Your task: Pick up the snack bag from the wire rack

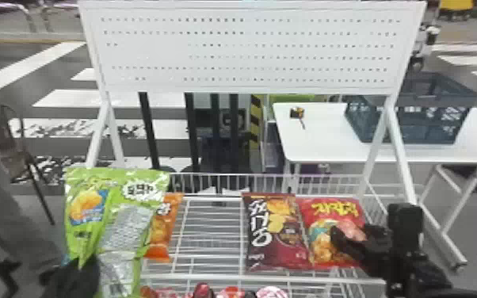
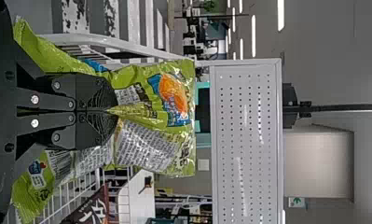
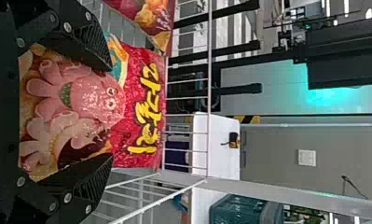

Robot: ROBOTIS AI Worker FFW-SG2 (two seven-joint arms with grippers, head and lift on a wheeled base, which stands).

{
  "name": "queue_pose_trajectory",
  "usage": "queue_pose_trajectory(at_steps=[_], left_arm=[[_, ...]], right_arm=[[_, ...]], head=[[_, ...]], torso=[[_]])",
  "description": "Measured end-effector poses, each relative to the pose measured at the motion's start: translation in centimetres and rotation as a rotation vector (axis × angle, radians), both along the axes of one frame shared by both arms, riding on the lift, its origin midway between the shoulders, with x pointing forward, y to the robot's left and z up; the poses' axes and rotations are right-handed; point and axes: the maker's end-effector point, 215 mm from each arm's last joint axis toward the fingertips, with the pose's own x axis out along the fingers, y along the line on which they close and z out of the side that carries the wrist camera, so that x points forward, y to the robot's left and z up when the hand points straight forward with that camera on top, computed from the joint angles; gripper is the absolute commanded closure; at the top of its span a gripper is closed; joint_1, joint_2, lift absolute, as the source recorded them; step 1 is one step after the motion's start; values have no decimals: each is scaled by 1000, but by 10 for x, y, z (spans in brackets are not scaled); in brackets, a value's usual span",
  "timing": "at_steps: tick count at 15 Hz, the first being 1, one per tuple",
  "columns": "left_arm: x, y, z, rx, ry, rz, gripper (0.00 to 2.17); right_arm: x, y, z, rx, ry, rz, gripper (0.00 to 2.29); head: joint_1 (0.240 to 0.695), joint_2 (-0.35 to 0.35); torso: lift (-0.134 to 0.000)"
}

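At the left end of the wire rack (image 1: pixel 194 277), a green snack bag (image 1: pixel 91 206) is being held upright by the left gripper (image 1: pixel 76 277), its arm being extended from the near side of the rack. In the left wrist view, the fingers are being pressed together on a fold in the middle of the bag's printed side, so the bag is being grasped firmly, its upper part being spread out beyond the fingertips. An orange bag (image 1: pixel 161 230), partly hidden by the green one, is being supported on the left part of the rack. Small red and white packages (image 1: pixel 231 292) are being shown at the near side of the rack, around its middle. Right of the rack's middle, a dark red bag (image 1: pixel 275 234) is being carried by the wires, and just beside it, toward the right end, a red bag (image 1: pixel 331 214) is being carried too. Over that red bag, the right gripper (image 1: pixel 350 234) is being held with its fingers spread wide and nothing being grasped; its arm is being reached in from the near right of the rack. Behind the rack's right end, a dark crate (image 1: pixel 412 119) is being supported by a white table (image 1: pixel 321 146).
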Motion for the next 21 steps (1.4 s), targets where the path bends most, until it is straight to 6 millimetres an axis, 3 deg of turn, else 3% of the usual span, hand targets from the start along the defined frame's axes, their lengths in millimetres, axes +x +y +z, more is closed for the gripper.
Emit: queue_pose_trajectory(at_steps=[3, 4, 7, 12, 16, 21], left_arm=[[0, -2, 0, -1, -1, -4, 1878], [0, -3, 0, -1, 0, -5, 1878], [-2, -3, 1, -1, 1, -4, 1878], [-4, -7, 3, -2, 1, -12, 1878], [-7, -10, 7, 1, -2, -16, 1878], [-11, -14, 12, 5, -7, -25, 1878]], right_arm=[[-9, 4, -10, -2, 56, 14, 1794], [-10, 5, -9, -2, 59, 16, 2067], [-12, 7, -4, -8, 61, 11, 2243], [-21, -1, 0, -24, 57, -35, 2243], [-33, 4, 41, -35, -32, -38, 2243], [-69, 32, 101, -43, -146, 7, 2243]], head=[[499, 0], [499, 0], [499, 0], [499, 0], [499, 0], [499, 0]], torso=[[0], [0], [0], [0], [0], [0]])
